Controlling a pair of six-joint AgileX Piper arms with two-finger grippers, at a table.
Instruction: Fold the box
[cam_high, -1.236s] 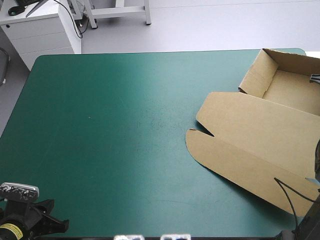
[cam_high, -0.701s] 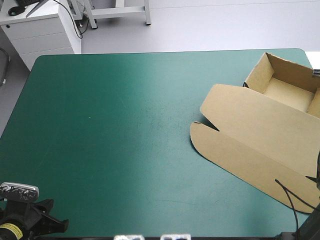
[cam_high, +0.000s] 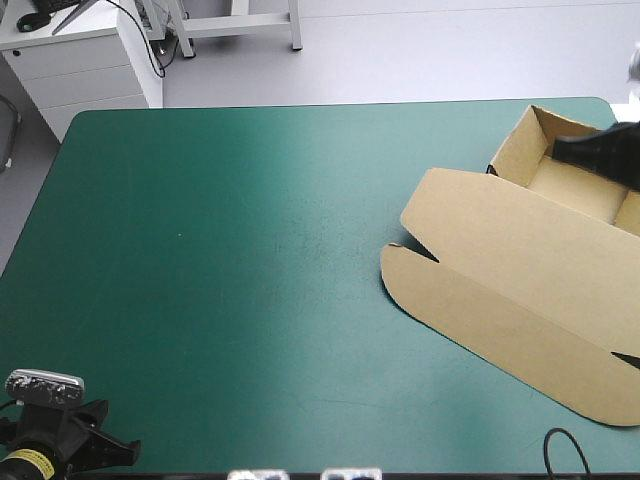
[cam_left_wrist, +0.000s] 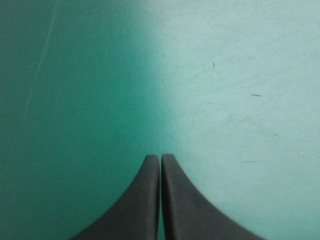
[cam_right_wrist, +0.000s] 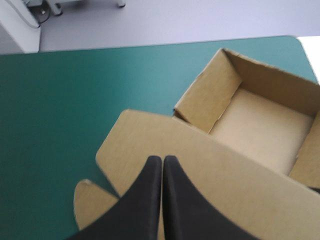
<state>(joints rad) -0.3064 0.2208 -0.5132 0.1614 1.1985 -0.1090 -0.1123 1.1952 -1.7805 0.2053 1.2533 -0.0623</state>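
One box; two tools

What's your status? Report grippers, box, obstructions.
Left black-finned gripper shut over bare teal-green cover. Right black-finned gripper shut, above the brown cardboard box: open tray, lid flat. No obstruction seen.

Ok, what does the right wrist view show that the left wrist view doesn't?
Only the right wrist view: the brown box, its tray open and its lid flat, with the right gripper shut above it. Only the left wrist view: the left gripper, shut, over bare cover with faint scratches. Both: the teal-green cover.
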